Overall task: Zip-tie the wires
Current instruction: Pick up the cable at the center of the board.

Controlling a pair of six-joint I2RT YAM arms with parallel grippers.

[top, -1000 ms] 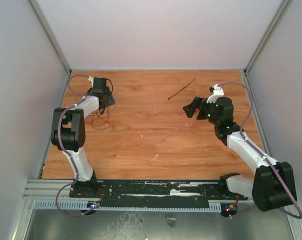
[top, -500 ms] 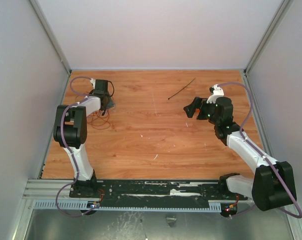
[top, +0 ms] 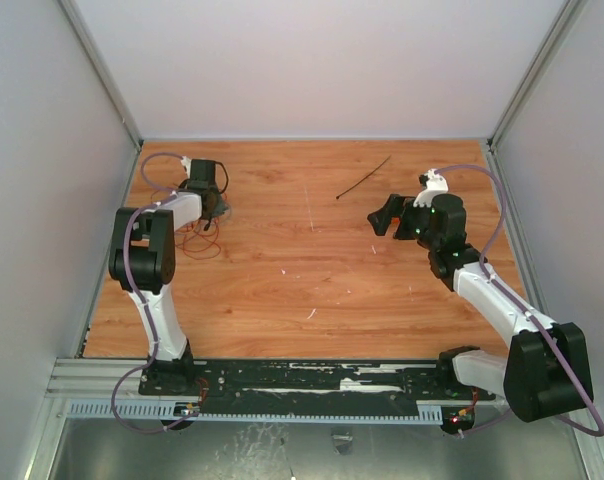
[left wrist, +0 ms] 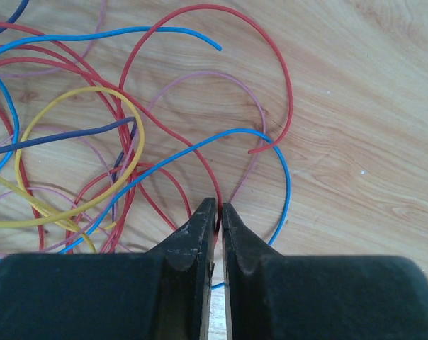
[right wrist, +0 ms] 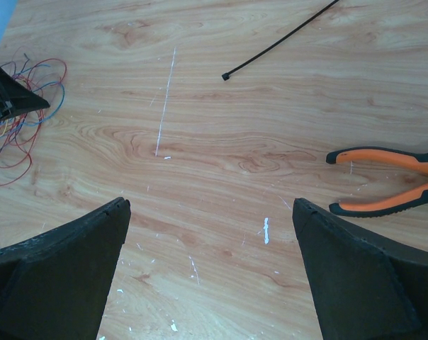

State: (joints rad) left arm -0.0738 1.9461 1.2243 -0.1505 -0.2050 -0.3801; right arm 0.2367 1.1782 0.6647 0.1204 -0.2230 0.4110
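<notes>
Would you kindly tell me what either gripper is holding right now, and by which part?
The left gripper appears to pinch one red strand of the wires mid-strand, between its fingertips; the right gripper is open and empty.

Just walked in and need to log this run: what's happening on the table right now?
The left tool is down in the wires at the far left of the table, fingers almost together with a red strand between them. The right tool hangs wide open on the right, holding nothing. The zip tie lies untouched near the far edge, with orange-handled pliers nearby.
</notes>
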